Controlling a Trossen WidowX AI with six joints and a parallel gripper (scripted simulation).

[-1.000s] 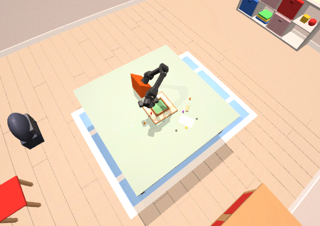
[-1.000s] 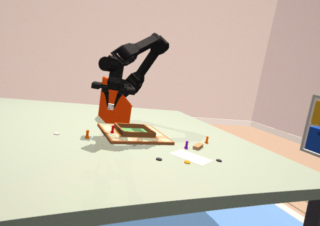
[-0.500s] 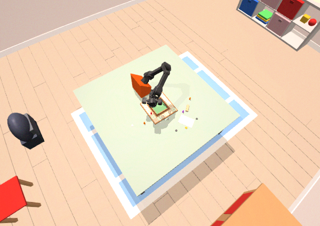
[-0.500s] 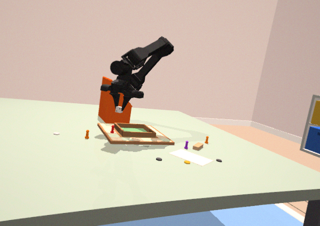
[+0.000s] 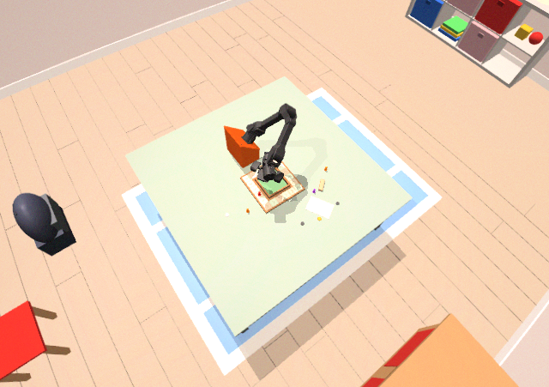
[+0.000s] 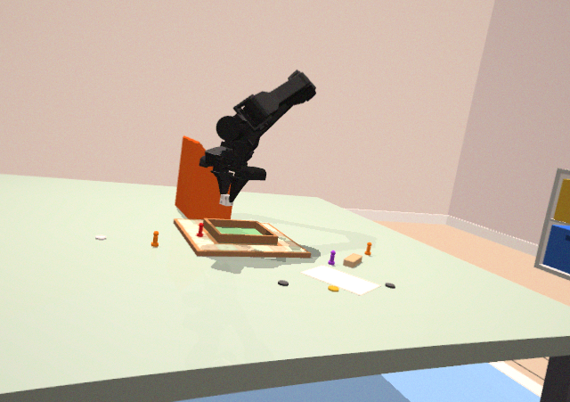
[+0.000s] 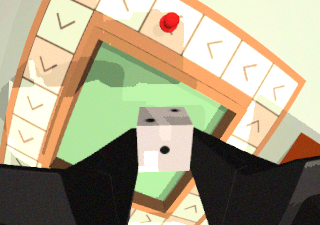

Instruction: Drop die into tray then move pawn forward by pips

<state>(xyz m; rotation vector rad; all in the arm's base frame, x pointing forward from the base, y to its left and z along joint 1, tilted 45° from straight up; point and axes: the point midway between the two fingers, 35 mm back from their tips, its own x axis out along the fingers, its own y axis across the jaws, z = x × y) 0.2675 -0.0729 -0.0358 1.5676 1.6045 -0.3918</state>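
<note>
High overhead, low table-side, wrist downward, sharing board (image 5: pixel 271 198)

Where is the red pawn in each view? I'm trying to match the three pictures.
Top: the red pawn is a tiny red dot on the board's left-hand edge, below-left of the pincer.
Exterior: it stands on the board's left strip, just left of the tray.
Wrist: upper middle, on a square beyond the tray's far wall.
Shared landmark: the green-floored dice tray.

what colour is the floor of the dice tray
Green, inside a brown wooden rim. The tray shows best in the wrist view, below the held die.
</note>
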